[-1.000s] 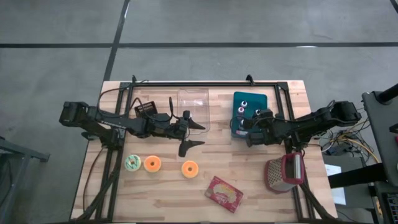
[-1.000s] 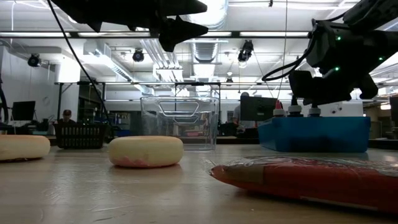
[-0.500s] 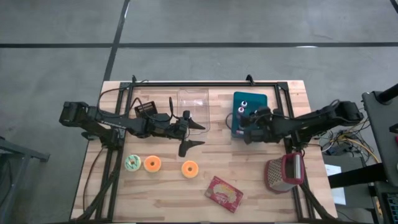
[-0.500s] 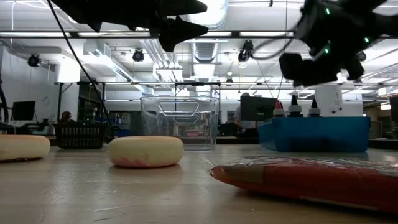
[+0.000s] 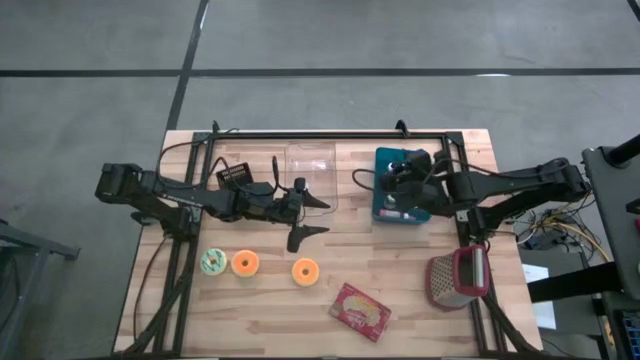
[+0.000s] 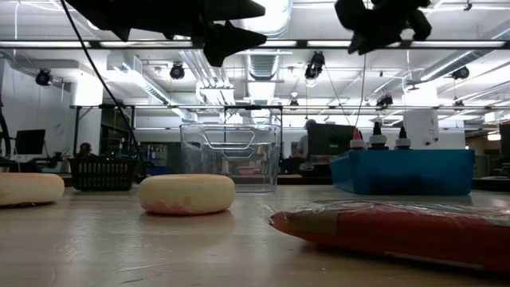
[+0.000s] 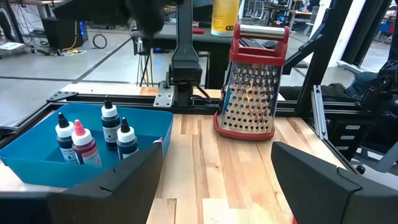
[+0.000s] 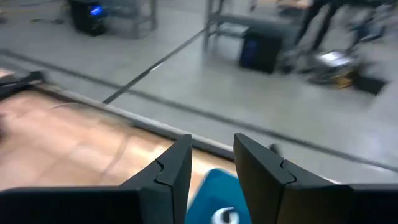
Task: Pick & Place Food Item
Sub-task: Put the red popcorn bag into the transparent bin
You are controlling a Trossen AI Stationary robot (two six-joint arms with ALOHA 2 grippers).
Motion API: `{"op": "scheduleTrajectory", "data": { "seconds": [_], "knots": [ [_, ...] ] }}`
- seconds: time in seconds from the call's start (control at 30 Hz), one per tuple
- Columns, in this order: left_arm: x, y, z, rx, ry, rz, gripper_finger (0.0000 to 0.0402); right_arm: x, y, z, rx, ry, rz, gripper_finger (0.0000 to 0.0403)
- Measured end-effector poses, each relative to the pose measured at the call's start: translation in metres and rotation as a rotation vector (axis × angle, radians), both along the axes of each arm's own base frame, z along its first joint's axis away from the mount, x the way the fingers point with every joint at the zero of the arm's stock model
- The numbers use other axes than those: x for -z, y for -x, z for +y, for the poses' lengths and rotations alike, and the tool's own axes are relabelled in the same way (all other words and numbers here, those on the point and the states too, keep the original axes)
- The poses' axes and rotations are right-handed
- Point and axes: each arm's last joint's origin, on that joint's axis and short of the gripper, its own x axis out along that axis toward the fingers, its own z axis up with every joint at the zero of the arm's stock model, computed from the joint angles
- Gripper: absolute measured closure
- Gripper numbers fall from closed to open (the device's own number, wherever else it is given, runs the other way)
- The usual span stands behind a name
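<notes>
the right end effector (image 5: 391,180) has lifted and swung back over the blue bin (image 5: 384,212) at the far right of the counter (image 5: 400,310); its fingers (image 8: 171,165) stand a narrow gap apart, holding nothing. the left end effector (image 5: 312,217) hangs wide open and empty mid-counter. three donuts (image 5: 305,271) lie near left, a red packet (image 5: 360,311) to their right.

Left hand (image 5: 310,218) gapes wide; right hand (image 5: 392,183) raised, empty.
</notes>
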Motion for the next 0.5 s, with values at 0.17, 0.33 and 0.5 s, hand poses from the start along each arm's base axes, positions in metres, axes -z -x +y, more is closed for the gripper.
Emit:
{"op": "scheduleTrajectory", "data": {
  "seconds": [0.17, 0.33, 0.5],
  "knots": [
    [0.002, 0.000, 0.000, 0.000, 0.000, 0.022, 0.0097, -0.020, -0.007, 0.004, -0.184, -0.129, 0.025, 0.0298],
    [0.003, 0.002, 0.000, 0.003, 0.012, 0.043, 0.0097, -0.033, -0.011, 0.010, -0.437, -0.262, 0.073, 0.0308],
    [-0.010, 0.009, 0.001, 0.007, -0.013, 0.005, 0.0097, -0.031, -0.014, 0.019, -0.716, -0.442, 0.110, 0.0317]
  ]
}}
